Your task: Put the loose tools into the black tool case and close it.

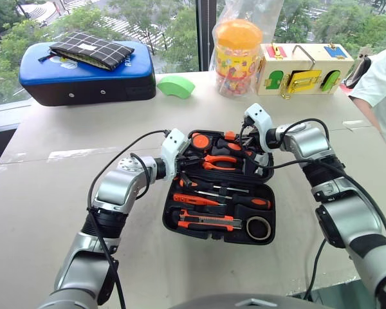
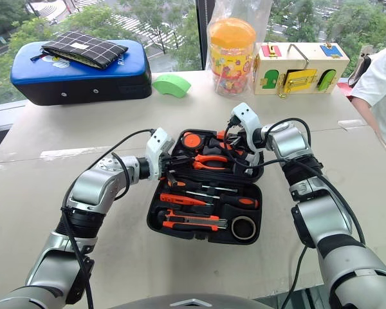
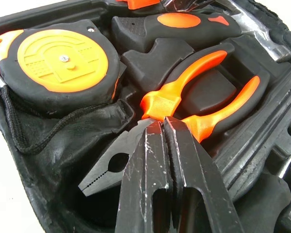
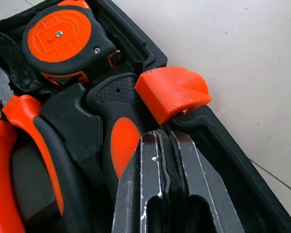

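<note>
In the left eye view, the case [image 1: 174,222] is seen lying open on the desk [image 1: 45,193]. In its near half the knife [image 1: 206,222] is seated closest to the front edge, the tape roll [image 1: 258,227] just beside the knife, and two screwdrivers [image 1: 225,201] behind them. In the far half the pliers [image 1: 222,162] and a tape measure [image 1: 202,140] are seated. The left gripper [image 1: 188,172] is placed at the case's left rim, the right gripper [image 1: 243,152] over the far half.

In the left wrist view, the left gripper's fingers [image 3: 150,189] are pressed together, empty, just over the pliers' jaws; contact cannot be judged.

In the right wrist view, the right gripper's fingers [image 4: 153,189] are likewise together, beside the orange latch [image 4: 172,92] and the hammer's handle [image 4: 121,131].
</note>
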You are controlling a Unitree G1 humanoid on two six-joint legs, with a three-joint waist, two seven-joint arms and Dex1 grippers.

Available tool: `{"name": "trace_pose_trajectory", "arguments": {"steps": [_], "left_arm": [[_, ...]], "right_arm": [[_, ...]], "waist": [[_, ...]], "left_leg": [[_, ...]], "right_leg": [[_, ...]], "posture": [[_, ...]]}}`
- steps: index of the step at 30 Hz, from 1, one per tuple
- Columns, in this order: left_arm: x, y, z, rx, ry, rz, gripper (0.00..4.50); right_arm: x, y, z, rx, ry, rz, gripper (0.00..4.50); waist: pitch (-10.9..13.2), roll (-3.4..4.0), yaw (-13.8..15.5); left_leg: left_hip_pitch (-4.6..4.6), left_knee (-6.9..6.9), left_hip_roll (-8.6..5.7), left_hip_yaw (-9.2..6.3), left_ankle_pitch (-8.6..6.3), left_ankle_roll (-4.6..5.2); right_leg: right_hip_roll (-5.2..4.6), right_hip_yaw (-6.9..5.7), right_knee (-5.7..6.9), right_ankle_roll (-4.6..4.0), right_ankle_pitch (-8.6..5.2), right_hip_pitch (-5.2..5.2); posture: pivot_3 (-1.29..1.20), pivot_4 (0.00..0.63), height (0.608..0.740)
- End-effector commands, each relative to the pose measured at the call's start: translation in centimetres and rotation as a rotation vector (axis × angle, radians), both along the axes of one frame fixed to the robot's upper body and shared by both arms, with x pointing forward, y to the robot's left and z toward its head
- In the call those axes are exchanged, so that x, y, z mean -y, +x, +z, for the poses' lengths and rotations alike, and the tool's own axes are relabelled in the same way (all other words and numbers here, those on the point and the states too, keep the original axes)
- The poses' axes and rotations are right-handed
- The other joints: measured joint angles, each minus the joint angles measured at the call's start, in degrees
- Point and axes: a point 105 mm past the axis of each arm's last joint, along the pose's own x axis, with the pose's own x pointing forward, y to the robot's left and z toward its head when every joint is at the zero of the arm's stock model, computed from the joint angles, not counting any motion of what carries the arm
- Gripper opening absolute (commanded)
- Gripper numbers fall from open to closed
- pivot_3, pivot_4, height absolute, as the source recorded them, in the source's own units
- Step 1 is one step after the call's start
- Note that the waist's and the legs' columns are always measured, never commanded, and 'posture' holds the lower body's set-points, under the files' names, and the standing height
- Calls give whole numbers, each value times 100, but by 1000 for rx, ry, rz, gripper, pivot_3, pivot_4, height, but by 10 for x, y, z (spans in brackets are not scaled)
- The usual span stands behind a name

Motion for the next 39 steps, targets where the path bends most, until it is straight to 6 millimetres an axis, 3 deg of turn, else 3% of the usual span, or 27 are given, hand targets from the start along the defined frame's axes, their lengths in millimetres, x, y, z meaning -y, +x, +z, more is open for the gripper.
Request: {"name": "trace_pose_trajectory", "arguments": {"steps": [1,10,17,23,27,32,39], "left_arm": [[-1,-3,-8,-25,19,6,38],[-1,-4,-11,-25,29,0,38],[-3,-5,-13,-29,33,4,38],[-2,-7,-14,-33,33,4,38],[-2,-7,-15,-34,34,5,38],[-2,-7,-16,-36,34,7,38],[-1,-8,-17,-38,36,4,38]], "right_arm": [[-1,1,6,21,4,1,0],[-12,13,20,57,127,-55,0],[-13,27,53,172,270,-114,0],[-11,34,64,214,340,-158,0],[-12,30,56,192,282,-121,0],[-6,20,21,114,112,-84,0],[-9,13,6,117,33,-31,0]], "waist": [[0,0,0],[-2,-1,-15],[3,6,-42],[-2,2,-33],[0,5,-34],[-2,2,-31],[-3,6,-31]], "left_leg": [[0,0,0,0,0,0],[3,0,0,2,0,-1],[16,-3,2,5,-6,9],[17,-18,2,4,0,-2],[15,-18,1,8,0,-1],[16,-18,1,7,-5,8],[18,-16,2,10,-5,7]], "right_leg": [[0,0,0,0,0,0],[0,3,1,0,0,2],[5,11,4,-1,1,6],[5,11,1,-2,0,2],[3,15,-2,-2,1,2],[4,15,-2,-2,0,3],[5,17,-2,-2,0,3]], "posture": [[0,150,740],[0,150,740],[0,150,740],[0,150,740],[0,150,740],[0,150,740],[0,150,740]]}}
